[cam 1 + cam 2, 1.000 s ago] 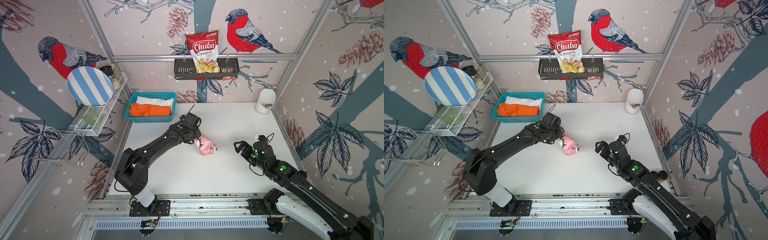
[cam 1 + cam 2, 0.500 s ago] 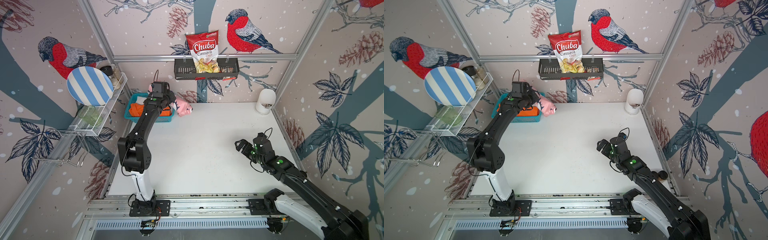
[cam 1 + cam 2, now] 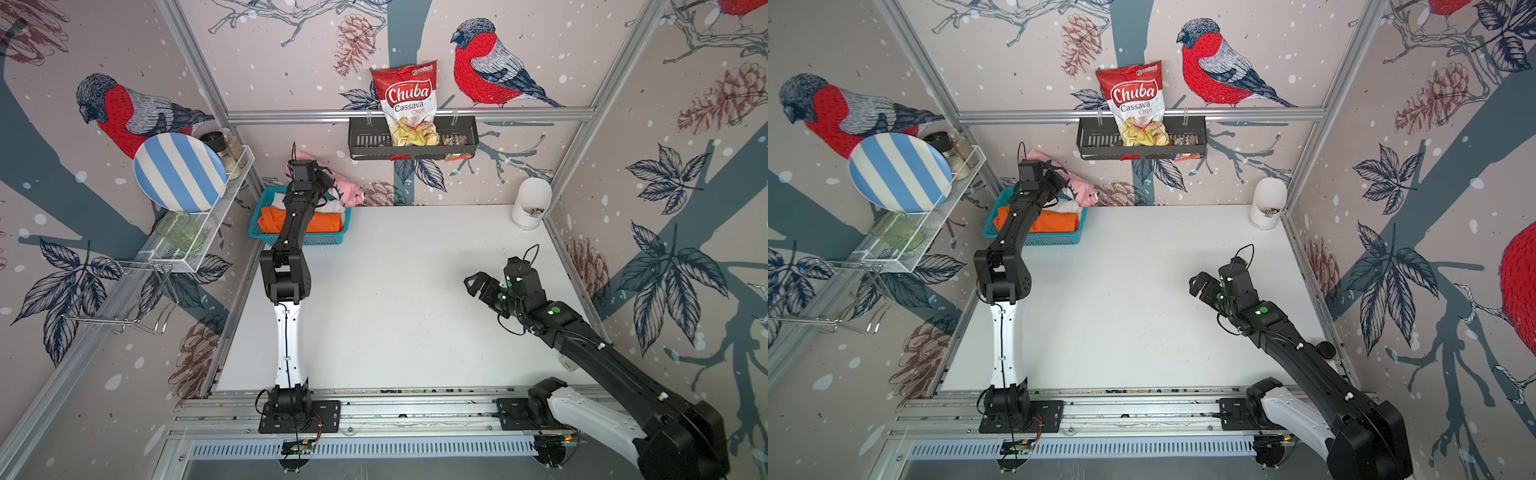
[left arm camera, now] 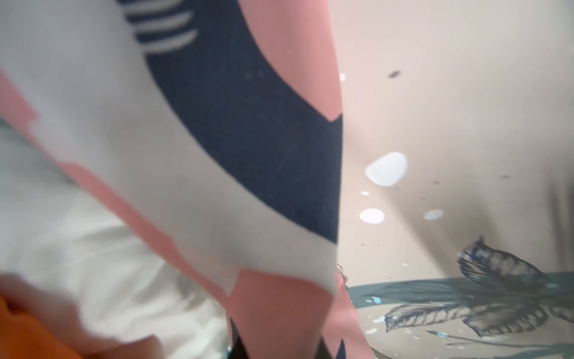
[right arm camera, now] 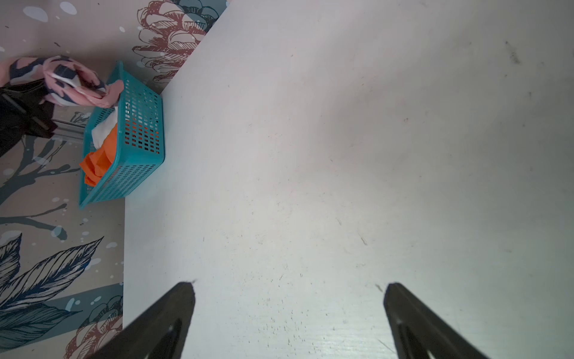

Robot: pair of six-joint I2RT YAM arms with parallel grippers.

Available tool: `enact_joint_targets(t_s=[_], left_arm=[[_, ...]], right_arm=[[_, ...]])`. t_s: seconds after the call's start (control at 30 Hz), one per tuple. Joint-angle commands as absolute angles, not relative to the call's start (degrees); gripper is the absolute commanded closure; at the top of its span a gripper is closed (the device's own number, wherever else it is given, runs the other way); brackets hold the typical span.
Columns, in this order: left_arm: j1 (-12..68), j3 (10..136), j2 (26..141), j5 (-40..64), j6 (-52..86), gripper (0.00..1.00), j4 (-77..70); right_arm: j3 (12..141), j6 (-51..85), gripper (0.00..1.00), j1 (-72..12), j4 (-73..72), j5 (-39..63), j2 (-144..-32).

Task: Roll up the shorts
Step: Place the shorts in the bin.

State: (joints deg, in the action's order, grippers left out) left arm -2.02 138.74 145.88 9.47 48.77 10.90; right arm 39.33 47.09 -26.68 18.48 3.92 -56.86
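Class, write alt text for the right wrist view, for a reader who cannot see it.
The right pincer, jaws wide open and empty, hovers over a white table. At the table's corner a teal basket holds orange shorts and white shorts, while the left arm holds bunched pink patterned shorts over it.

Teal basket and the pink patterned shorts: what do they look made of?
The teal basket is probably rigid moulded plastic with a smooth finish. Its walls are an even grid of small slots and its edges stay straight. The pink shorts are soft, matte cloth. They bunch and drape in folds, and the navy and white shapes look printed flat. The fibre cannot be told.
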Motion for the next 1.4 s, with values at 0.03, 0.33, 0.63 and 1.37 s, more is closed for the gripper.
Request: enact_joint_targets(t_s=[0.03,0.33,0.63,1.37], left_arm=[[-2.8,139.7,148.9,7.8,53.5,0.9,4.7],[-2.9,134.9,145.4,-8.9,57.1,0.86,12.9],[-3.9,135.8,146.4,-14.5,54.1,0.87,11.6],[-6.5,140.2,145.6,-4.0,61.2,0.31,28.7]], right_arm=[[39.2,43.9,0.0,-26.4,18.5,5.6,-57.4],[38.7,42.9,0.0,-25.5,18.8,7.5,-57.9],[39.3,41.7,0.0,-24.9,20.5,7.8,-57.5],[43.5,41.3,0.0,-24.8,24.5,6.3,-54.2]])
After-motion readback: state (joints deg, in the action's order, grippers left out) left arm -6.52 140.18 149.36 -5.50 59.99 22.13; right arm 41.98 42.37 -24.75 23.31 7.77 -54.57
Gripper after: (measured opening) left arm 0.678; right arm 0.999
